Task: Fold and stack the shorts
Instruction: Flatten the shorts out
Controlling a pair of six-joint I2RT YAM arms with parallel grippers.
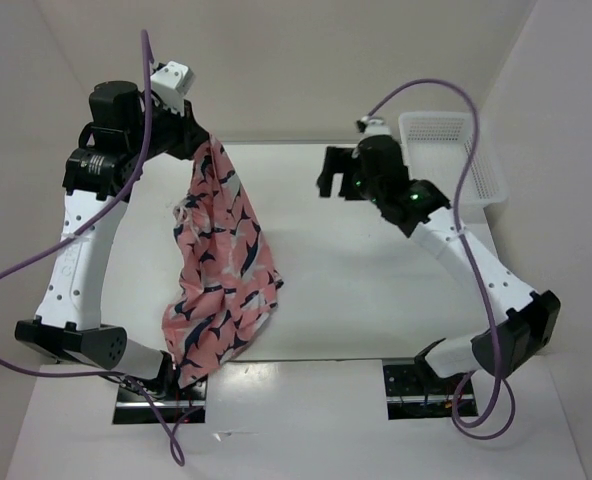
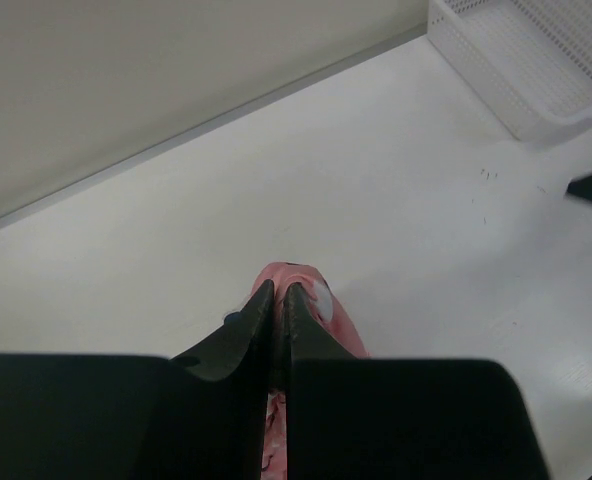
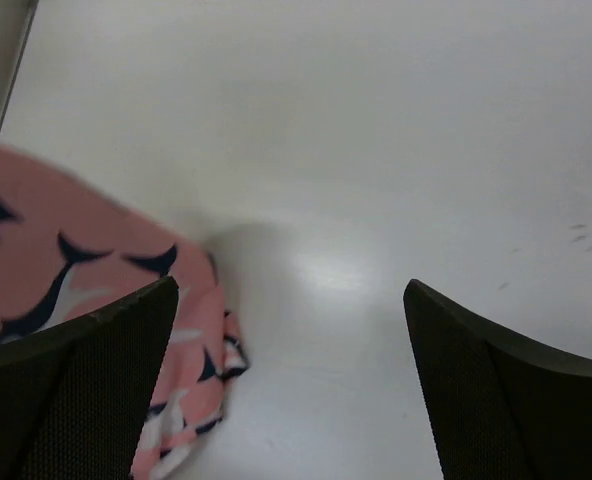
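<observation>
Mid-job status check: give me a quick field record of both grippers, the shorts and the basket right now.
left gripper: shut on the shorts, raised at far left
right gripper: open, holding nothing, over the table, apart from the shorts
shorts: unfolded, hanging bunched from the left gripper, lower end at the near left of the table
basket: white mesh, far right of the table
fold: not yet done

White table (image 1: 376, 285), plain pale walls (image 1: 306, 50)

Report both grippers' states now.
Left gripper: shut on the soft salmon-pink, shark-printed cloth shorts.
Right gripper: open, holding nothing.
</observation>
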